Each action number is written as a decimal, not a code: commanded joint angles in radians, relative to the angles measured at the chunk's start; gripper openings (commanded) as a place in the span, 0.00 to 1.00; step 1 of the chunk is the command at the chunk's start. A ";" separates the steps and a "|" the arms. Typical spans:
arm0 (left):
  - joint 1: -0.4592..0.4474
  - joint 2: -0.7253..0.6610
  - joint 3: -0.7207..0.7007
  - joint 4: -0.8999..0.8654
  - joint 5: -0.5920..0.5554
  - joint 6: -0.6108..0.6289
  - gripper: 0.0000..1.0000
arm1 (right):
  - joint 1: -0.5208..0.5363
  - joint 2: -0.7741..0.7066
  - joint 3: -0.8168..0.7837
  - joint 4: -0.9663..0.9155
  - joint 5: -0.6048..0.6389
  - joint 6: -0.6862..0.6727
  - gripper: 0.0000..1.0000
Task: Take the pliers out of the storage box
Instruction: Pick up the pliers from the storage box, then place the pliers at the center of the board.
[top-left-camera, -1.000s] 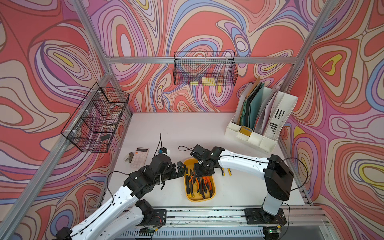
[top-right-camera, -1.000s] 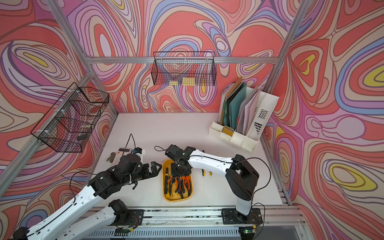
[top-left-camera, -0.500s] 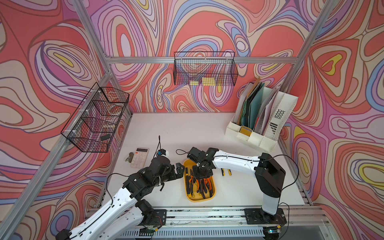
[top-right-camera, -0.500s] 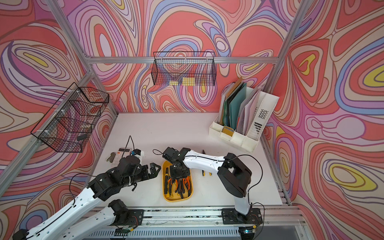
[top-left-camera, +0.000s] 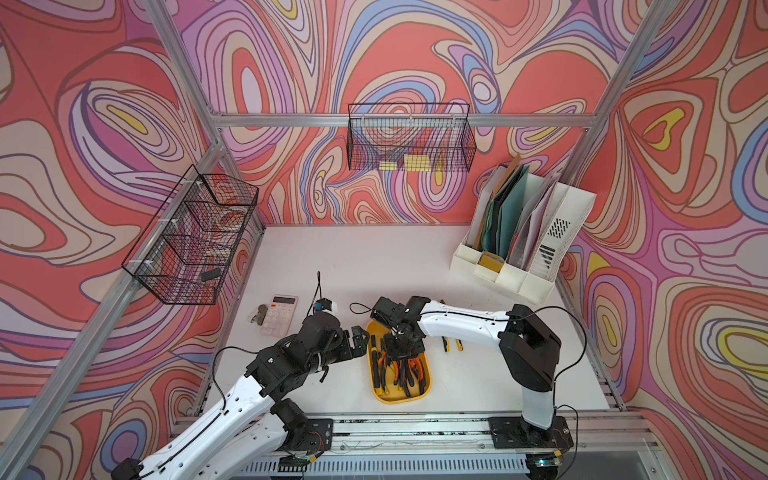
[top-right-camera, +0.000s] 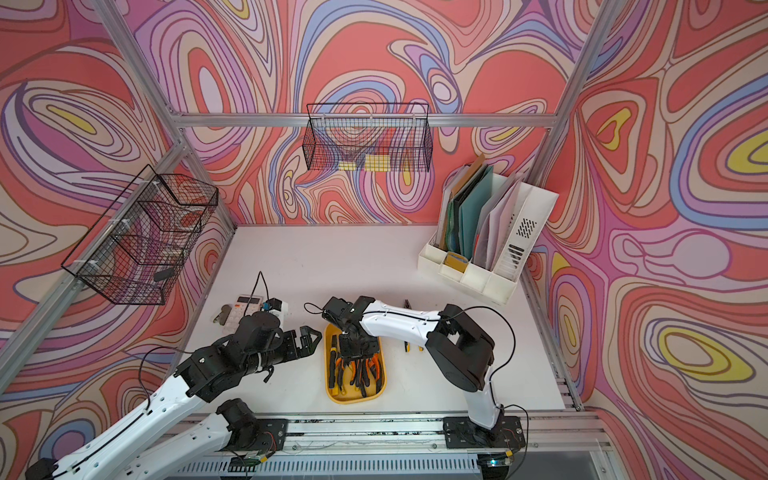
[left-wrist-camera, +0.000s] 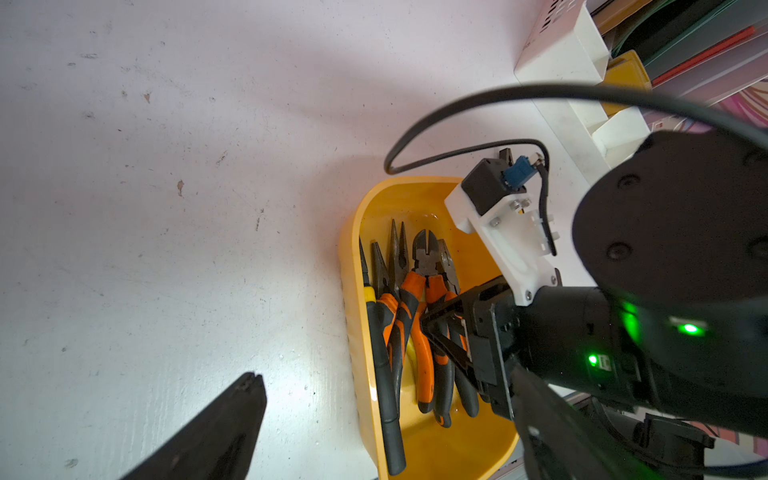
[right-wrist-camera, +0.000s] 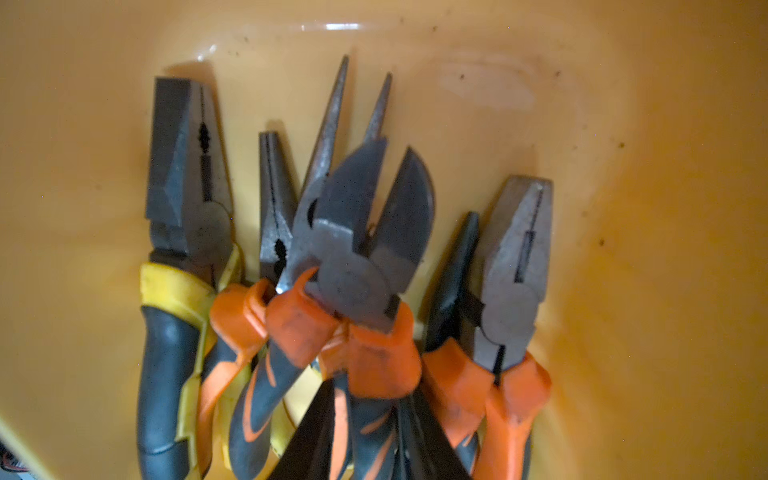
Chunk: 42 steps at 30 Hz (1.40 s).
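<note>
Although one pair of pliers (top-left-camera: 445, 344) already lies on the table (top-left-camera: 353, 257) just beside the tray (left-wrist-camera: 351, 316), you have most of the job left: six more sit side by side in it, heads toward its far end. Your right gripper (right-wrist-camera: 370, 399) reaches straight down into the tray, jaws pinched on the handles of the orange-handled cutters (right-wrist-camera: 365, 232) on top. Your left gripper (top-right-camera: 309, 337) hovers just outside the tray, jaws wide apart, holding nothing.

Storage box (top-left-camera: 399, 397) yellow; pliers (right-wrist-camera: 357, 266) handles orange-black or yellow-black, heads dark grey; walls (top-left-camera: 374, 62) swirled red-purple-cream; table (top-left-camera: 374, 257) white.
</note>
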 joint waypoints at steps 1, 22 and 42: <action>-0.003 -0.011 -0.014 -0.015 -0.021 0.005 0.98 | 0.003 0.033 0.014 -0.007 0.035 0.001 0.25; -0.003 -0.066 -0.001 -0.019 -0.053 0.025 0.98 | 0.003 -0.070 0.156 -0.122 0.173 -0.025 0.00; -0.003 -0.032 0.012 -0.018 0.000 0.045 0.99 | -0.385 -0.337 0.155 -0.256 0.214 -0.494 0.00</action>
